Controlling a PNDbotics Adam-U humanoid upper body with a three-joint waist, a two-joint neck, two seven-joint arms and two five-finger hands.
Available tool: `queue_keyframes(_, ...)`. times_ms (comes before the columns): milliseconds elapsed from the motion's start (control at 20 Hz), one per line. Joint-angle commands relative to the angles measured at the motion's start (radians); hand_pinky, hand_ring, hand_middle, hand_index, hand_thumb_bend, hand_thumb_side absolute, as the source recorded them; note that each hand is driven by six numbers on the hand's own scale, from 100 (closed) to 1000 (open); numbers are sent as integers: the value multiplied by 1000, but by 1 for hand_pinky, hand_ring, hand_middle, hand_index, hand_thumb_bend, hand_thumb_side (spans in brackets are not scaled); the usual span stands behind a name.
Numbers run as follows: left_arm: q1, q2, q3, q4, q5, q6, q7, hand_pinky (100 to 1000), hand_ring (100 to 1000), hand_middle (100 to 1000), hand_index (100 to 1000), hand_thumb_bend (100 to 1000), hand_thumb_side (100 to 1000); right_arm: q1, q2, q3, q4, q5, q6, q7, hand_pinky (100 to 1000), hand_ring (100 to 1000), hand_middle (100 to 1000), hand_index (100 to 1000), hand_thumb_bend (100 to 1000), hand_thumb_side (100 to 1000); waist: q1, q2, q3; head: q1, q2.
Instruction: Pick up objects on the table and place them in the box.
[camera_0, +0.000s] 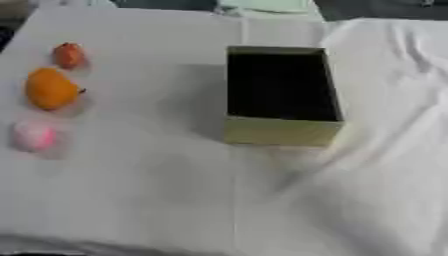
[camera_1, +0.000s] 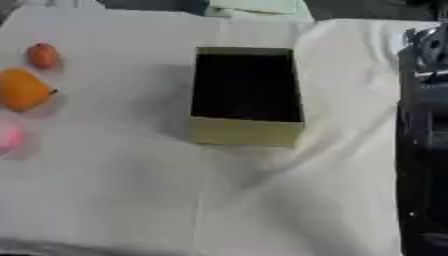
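The box (camera_0: 282, 95), open-topped with a dark inside, is set near the middle of the white-covered tabletop (camera_0: 149, 190). Well to its left, a small red-orange object (camera_0: 68, 55), an orange fruit (camera_0: 51, 89) and a pink object (camera_0: 33, 136) are lined up. A dark arm (camera_1: 424, 140) is seen at the right edge; the hands' state cannot be told.

Only part of the right arm (camera_1: 424, 135) is being shown — a bulky black casing. A silver-grey metal joint is being seen at its top — details are blurred.
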Motion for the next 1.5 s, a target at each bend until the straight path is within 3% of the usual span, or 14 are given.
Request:
queue_keyframes(50,-7,21,14,-14,8,-1,-2,777,841,845,958,599,211,-14,-20,-6,-17,-10,0,-1,843,809,742,805,100,765,3,-11,2,-2,5)
queue_keyframes(750,-12,24,-6,-14,20,0,-14,777,842,851,961,605,230,-12,-26,-1,-17,-8,-34,22,844,811,744,807,100,768,1,1,4,-3,5)
queue_keyframes(1200,-7,27,-81,-8,28,32,-109,776,844,862,961,624,287,-14,-17,0,-17,-8,-36,27,844,811,744,807,100,768,-2,-1,-4,5,5)
queue_keyframes(1500,-22,22,-116,24,47,29,-135,773,845,865,959,622,297,-15,-13,1,-17,-6,-37,28,844,811,744,807,100,768,-2,-2,-7,34,5)
